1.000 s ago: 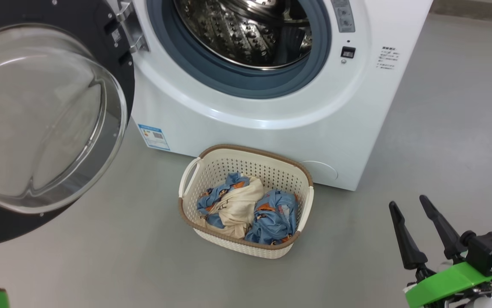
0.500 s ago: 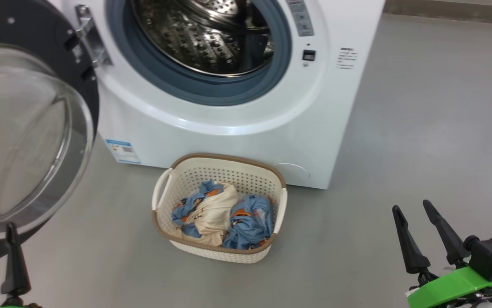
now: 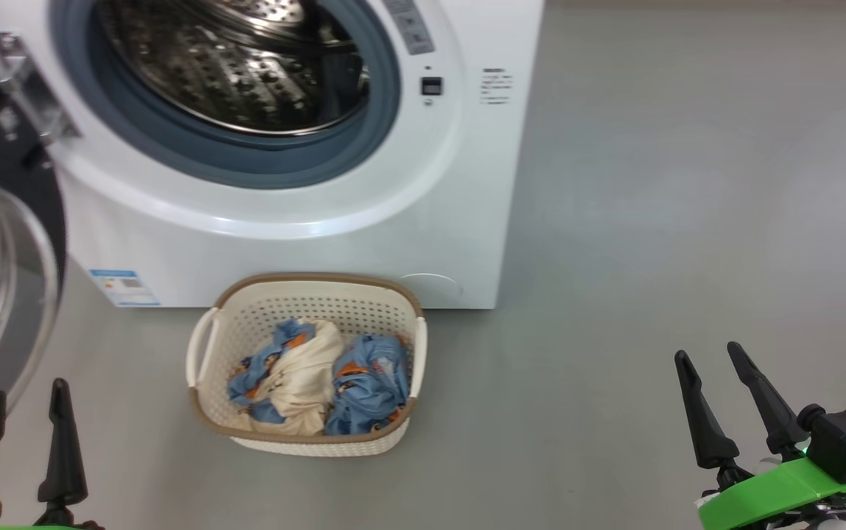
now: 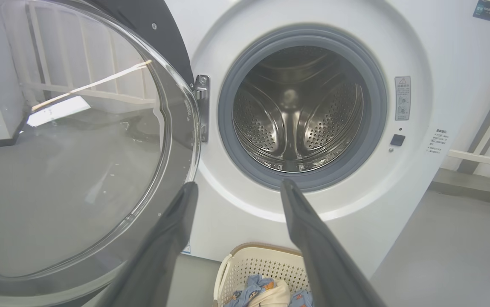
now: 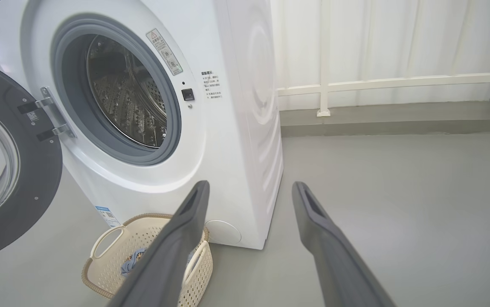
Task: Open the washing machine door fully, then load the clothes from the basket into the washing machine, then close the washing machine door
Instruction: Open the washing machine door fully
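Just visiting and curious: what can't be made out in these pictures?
Number of clothes in the basket: head view, bunched over one another.
Washing machine door: head view, cut off by left edge.
Blue label text on the washing machine: too small.

Bright, even light, faint shadows; reflections glaze the washing machine door; wrist-view edges bow.

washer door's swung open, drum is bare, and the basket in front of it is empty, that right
Not quite: the basket is not empty. The head view shows the clothes piled in it, one cream, the others blue with orange print. The washing machine door is open and the drum is bare, as you said.
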